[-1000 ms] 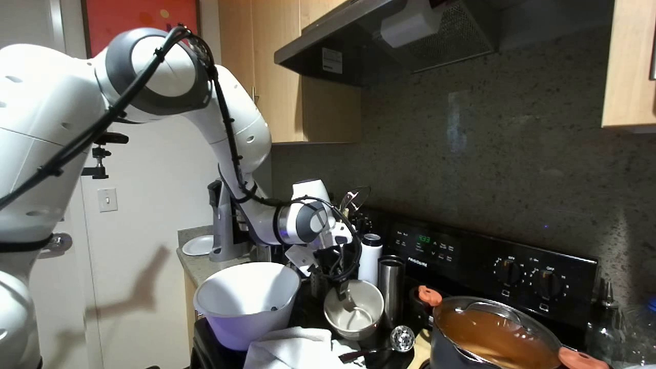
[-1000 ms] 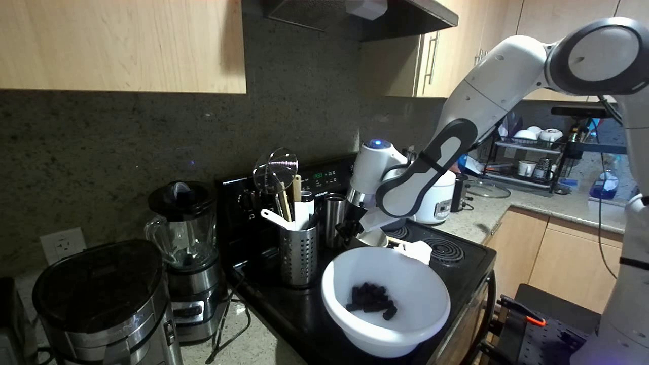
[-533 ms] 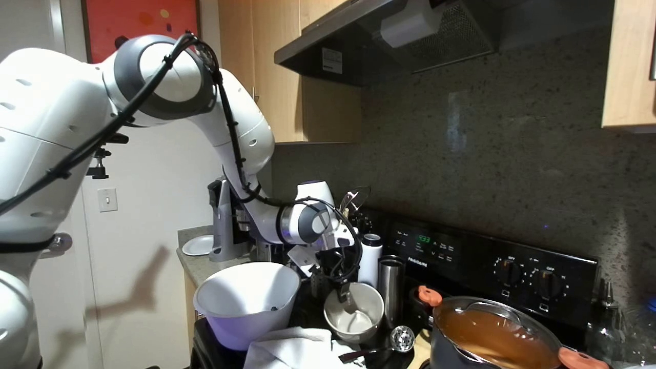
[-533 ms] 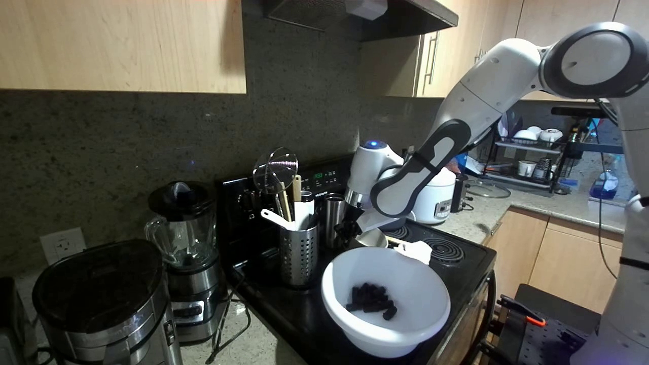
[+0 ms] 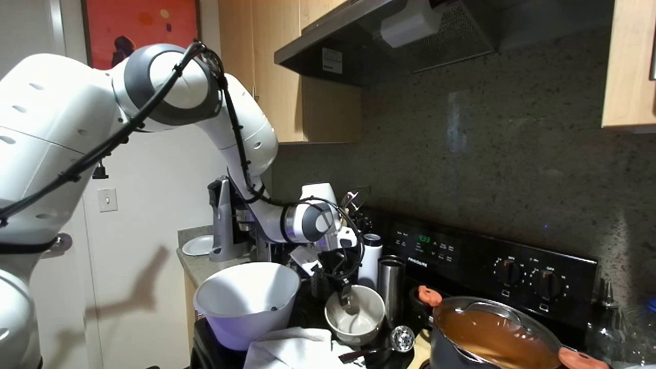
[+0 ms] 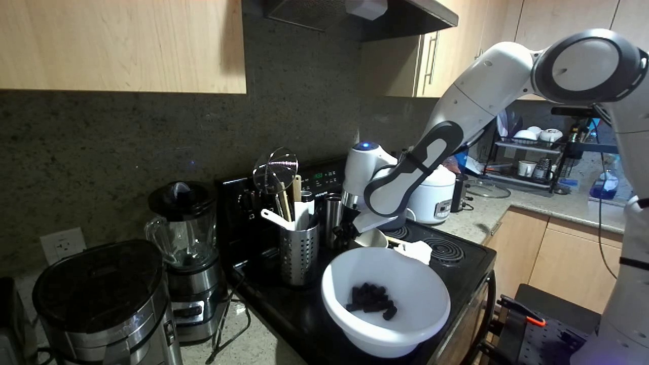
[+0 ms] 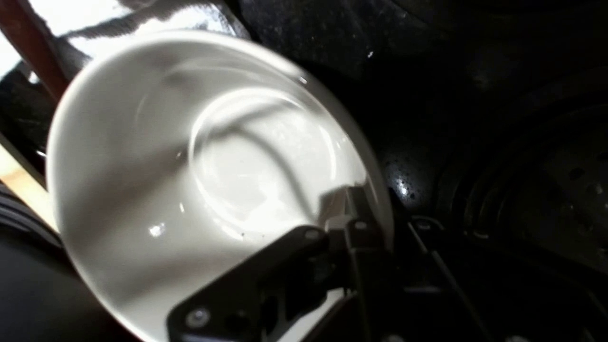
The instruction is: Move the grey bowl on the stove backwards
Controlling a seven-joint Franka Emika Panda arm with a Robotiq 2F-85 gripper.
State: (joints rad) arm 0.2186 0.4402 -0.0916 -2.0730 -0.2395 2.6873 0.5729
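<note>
The grey bowl (image 5: 359, 320) sits on the black stove (image 5: 476, 277), with its pale inside facing up. It is partly hidden behind the white bowl in an exterior view (image 6: 374, 239). In the wrist view the grey bowl (image 7: 261, 166) fills the left and middle. My gripper (image 5: 344, 297) is at the bowl's rim, with one finger inside and one outside. In the wrist view the gripper (image 7: 380, 213) has the bowl's wall close between its fingers. The outer finger is dark and hard to make out. Whether the bowl's base touches the stove cannot be told.
A large white bowl (image 5: 241, 312) with dark pieces stands beside the grey bowl. A steel tumbler (image 5: 392, 294) and a white bottle (image 5: 370, 261) stand behind. A towel (image 5: 292, 348), a ladle (image 5: 402, 339) and an orange-brown pot (image 5: 443, 343) are near. A utensil holder (image 6: 299, 256) also stands on the stove.
The grey bowl has shifted slightly, lower in an exterior view, together with the gripper. The arm has moved a little to the right there, and its elbow is lower.
</note>
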